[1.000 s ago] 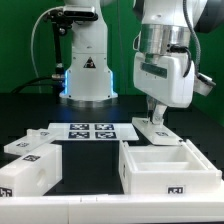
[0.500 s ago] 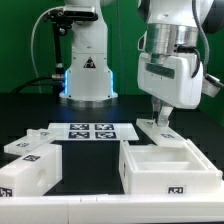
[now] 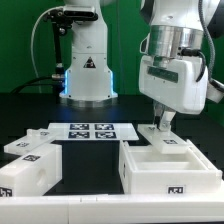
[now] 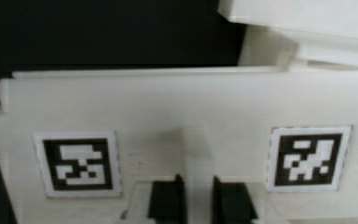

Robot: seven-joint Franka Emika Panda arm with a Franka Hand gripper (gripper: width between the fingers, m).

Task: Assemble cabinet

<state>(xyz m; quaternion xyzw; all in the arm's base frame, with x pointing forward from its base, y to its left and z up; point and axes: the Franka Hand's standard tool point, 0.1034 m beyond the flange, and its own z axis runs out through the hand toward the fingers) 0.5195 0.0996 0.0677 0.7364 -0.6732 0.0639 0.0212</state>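
- Gripper (image 3: 160,123): fingers nearly closed, pinching a thin ridge on the cabinet panel (image 4: 176,110).
- Cabinet panel: held up off the table, its front end over the back of the cabinet box (image 3: 168,170), at the exterior view's right.
- Cabinet box: opening upward, long side across the view.

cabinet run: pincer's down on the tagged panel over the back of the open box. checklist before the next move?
1. The pincer shut: ok, fingers closed on the panel's ridge in the wrist view.
2. Tips over the tagged panel: ok, they sit between its two tags.
3. Panel actually gripped: ok, it moves along with the pincer.
4. Both tags unblocked: ok in the wrist view.
5. Gap between the panel and the open box: cannot tell, they lie very close.
6. Clear of the marker board: ok, it lies off to the exterior view's left.
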